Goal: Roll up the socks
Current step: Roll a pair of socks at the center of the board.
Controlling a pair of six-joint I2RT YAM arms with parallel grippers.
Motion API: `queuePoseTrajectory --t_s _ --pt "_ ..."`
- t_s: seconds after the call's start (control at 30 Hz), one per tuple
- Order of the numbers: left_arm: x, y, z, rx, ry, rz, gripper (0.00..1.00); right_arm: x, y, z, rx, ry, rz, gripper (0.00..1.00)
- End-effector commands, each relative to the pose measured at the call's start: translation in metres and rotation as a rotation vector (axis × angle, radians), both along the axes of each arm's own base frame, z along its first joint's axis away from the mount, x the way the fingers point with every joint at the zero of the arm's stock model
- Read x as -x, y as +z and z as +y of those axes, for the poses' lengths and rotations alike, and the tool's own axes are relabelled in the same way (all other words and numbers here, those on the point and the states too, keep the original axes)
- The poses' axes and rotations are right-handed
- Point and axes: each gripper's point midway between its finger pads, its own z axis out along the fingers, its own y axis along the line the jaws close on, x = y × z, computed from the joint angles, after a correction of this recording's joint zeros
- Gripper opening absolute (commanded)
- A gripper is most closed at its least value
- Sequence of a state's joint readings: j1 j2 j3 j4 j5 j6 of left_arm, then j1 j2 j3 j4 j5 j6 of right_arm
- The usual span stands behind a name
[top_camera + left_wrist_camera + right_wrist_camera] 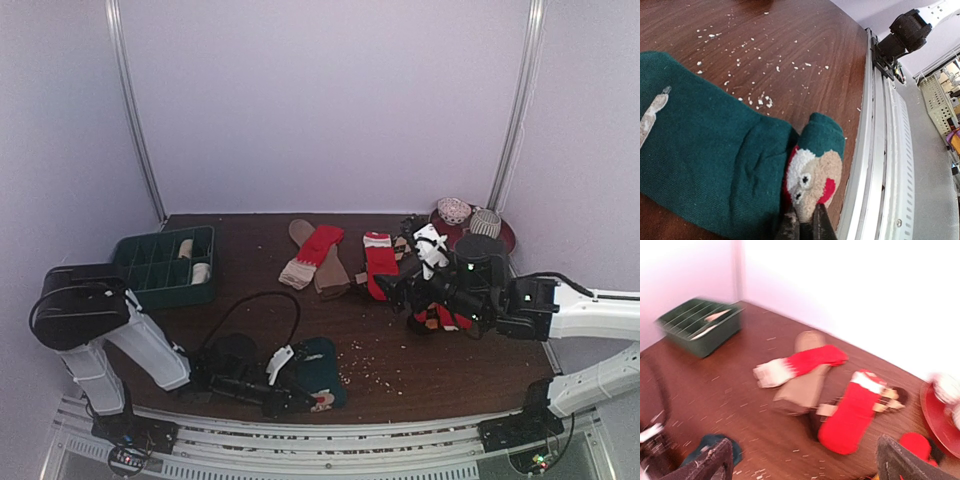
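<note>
**Technician A:** What is the status of the left pincer?

**Technician B:** The left pincer (pixel 802 226) is clamped narrow on the toe of the dark teal sock (pixel 705 160), at the patch bearing a face pattern. The sock lies flat on the counter (pixel 790 30), right of the dark green compartment tray (pixel 135 268) and nearer the arm bases. Its toe is close to the edge rail (pixel 875 150). White crumbs (pixel 760 101) are scattered on the counter just beyond the sock.

**Technician A:** And the right pincer?

**Technician B:** The right pincer (pixel 805 460) stands wide, with nothing between its fingers (pixel 710 462). It hangs above the counter, well to the right of the tray.

**Technician A:** Where are the remaining socks?

**Technician B:** A red sock with a pale cuff (pixel 315 255) lies across a brown sock (pixel 330 275), touching it, right of the tray. A second red sock (pixel 380 265) lies further right. Cream rolled socks (pixel 200 272) sit in the tray's right-hand compartments. Two rolled bundles (pixel 453 210) rest on a red plate (pixel 507 238), well apart from the tray at the far right.
</note>
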State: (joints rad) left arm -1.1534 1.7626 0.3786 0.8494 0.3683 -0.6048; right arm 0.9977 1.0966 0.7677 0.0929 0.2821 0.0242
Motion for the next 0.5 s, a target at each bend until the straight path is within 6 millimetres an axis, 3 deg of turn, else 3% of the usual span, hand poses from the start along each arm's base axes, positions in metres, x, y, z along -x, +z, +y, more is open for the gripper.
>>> queuePoseTrajectory --t_s 0.0,0.1,0.2,0.3,0.47 --pt "0.02 -0.065 0.046 -0.288 -0.001 0.119 0.0 -0.029 0.022 -0.07 -0.147 -0.441 -0.127 1.0" --pt "0.016 -0.061 0.043 -0.284 0.003 0.103 0.0 -0.018 0.012 -0.053 -0.082 -0.291 -0.139 1.0" --pt "0.015 -0.061 0.042 -0.288 0.002 0.105 0.0 -0.007 -0.022 -0.036 0.002 -0.165 -0.075 1.0" --pt "0.015 -0.063 0.044 -0.296 0.006 0.114 0.0 0.025 -0.058 -0.003 0.049 0.041 -0.004 1.0" --pt "0.014 -0.065 0.047 -0.301 0.015 0.127 0.0 0.093 -0.122 0.048 0.162 0.38 0.105 0.95"
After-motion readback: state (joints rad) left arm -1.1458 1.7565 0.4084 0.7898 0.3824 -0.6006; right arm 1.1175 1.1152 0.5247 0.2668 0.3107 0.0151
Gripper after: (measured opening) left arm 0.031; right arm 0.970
